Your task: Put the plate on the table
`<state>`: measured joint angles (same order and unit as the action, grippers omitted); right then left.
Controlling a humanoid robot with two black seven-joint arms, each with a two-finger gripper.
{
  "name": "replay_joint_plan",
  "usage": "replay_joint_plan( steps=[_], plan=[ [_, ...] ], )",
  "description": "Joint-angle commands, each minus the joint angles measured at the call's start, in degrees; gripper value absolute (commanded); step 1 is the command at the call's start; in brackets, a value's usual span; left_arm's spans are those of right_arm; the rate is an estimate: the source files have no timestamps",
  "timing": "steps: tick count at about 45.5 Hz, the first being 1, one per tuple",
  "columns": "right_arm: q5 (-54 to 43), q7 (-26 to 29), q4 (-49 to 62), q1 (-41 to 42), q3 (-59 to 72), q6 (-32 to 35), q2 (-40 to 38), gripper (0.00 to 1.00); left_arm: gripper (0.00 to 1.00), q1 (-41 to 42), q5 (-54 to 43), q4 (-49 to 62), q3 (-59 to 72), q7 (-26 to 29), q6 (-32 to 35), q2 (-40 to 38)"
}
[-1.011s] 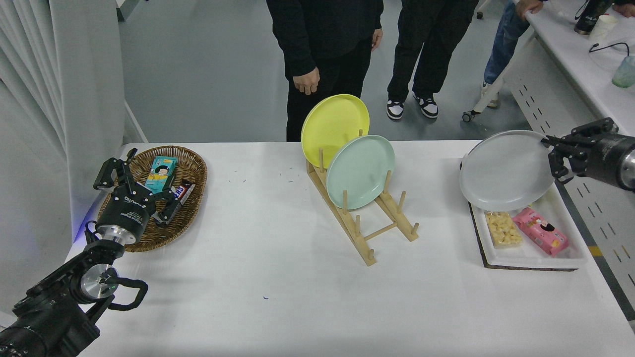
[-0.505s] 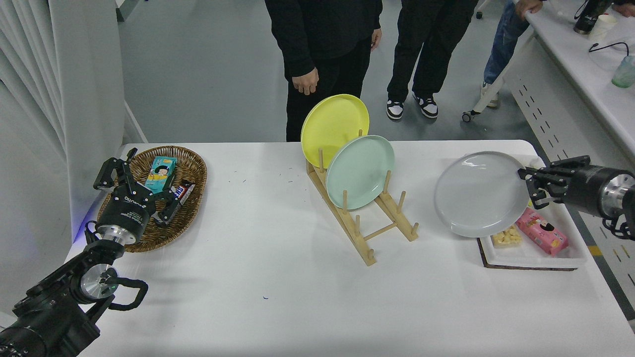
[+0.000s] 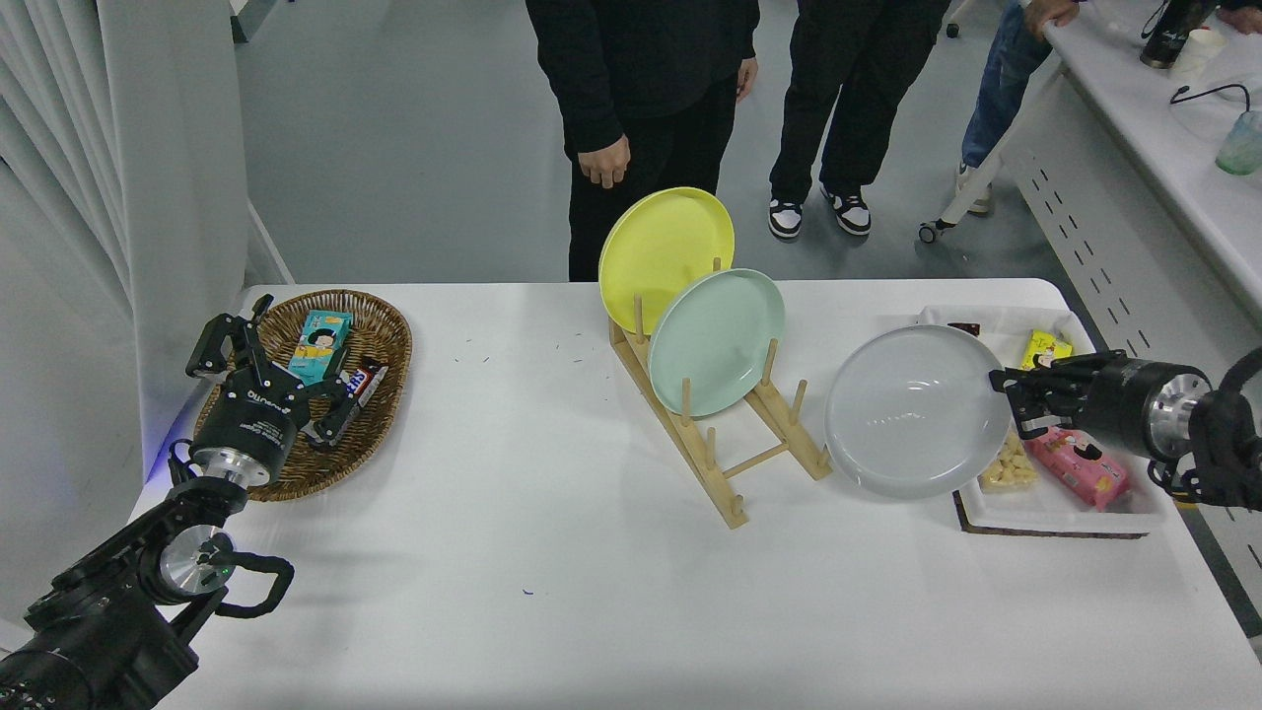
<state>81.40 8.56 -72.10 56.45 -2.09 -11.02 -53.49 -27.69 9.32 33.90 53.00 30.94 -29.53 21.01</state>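
Grey plate (image 3: 907, 412) held in air, tilted, concave face toward camera, just right of wooden rack (image 3: 725, 434); left rim close to rack's right foot, touching or not unclear. Gripped at right rim by right pincer (image 3: 1016, 402), closed on plate edge, arm entering from right of rack. Plate's lower right rim overlapping white tray (image 3: 1050, 503) in view, so partly above tray, partly above white bench (image 3: 552, 582). Looks off the bench surface, though height hard to judge. Progress estimate: pick done, carry mostly done, plate near open bench area; left to do: level plate, lower flat onto bench, release, retract. Bare bench in front of rack and in front of plate looks like free landing spot. Risk guess: rim clipping rack foot or tray edge during lowering. On rack: mint green plate (image 3: 717, 340) in front, yellow plate (image 3: 666, 254) behind, both upright. In tray, right of rack: pink packet (image 3: 1080, 468), pale snack pack (image 3: 1008, 468), yellow packet (image 3: 1045, 348). Far left of rack: wicker basket (image 3: 380, 325) with snacks, left pincer (image 3: 258, 370) parked over it, fingers spread, holding nothing. Beyond rack, behind bench: people standing, one hand (image 3: 603, 163) hanging down.
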Motion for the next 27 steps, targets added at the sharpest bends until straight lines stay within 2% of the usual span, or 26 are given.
replay_joint_plan(
  steps=[1, 18, 27],
  plan=[
    [5.08, -0.04, -3.30, -0.12, 3.58, 0.30, 0.40, 0.00, 0.98, 0.00, 0.00, 0.02, 0.00, 0.00, -0.09, 0.00],
    [8.69, -0.57, -8.58, -0.99, 9.03, 0.29, 1.28, 0.00, 0.98, 0.00, 0.00, 0.02, 0.00, 0.00, -0.09, 0.00],
    [9.13, -0.65, -8.75, -4.42, 9.21, 0.38, 3.30, 0.00, 0.98, 0.00, 0.00, 0.02, 0.00, 0.00, -0.09, 0.00]
  ],
)
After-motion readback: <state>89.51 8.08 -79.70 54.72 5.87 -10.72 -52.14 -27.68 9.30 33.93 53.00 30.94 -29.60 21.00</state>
